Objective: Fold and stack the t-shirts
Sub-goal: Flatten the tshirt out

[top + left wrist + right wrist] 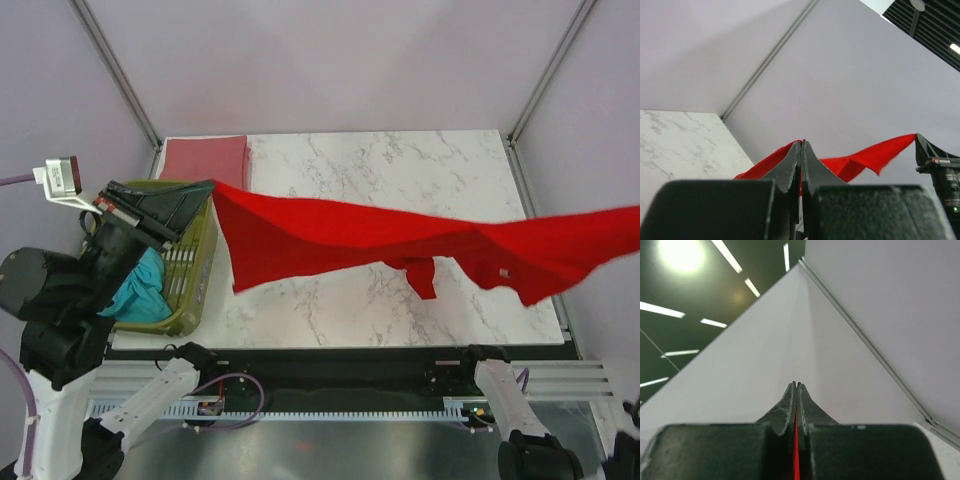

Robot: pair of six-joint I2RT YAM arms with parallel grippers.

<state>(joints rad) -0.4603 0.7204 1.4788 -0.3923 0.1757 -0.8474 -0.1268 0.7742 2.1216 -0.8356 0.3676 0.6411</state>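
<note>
The red t-shirt (350,235) hangs stretched in the air above the marble table (400,160), pulled out long between the two arms. The left claw (205,188) is pinched tight on its left edge, up over the green basket (197,262). The right claw (797,386) is clamped on the far end, with a sliver of red showing between its fingers. A teal t-shirt (140,285) lies crumpled in the basket. A pink t-shirt (205,157) lies folded flat at the table's far left corner.
</note>
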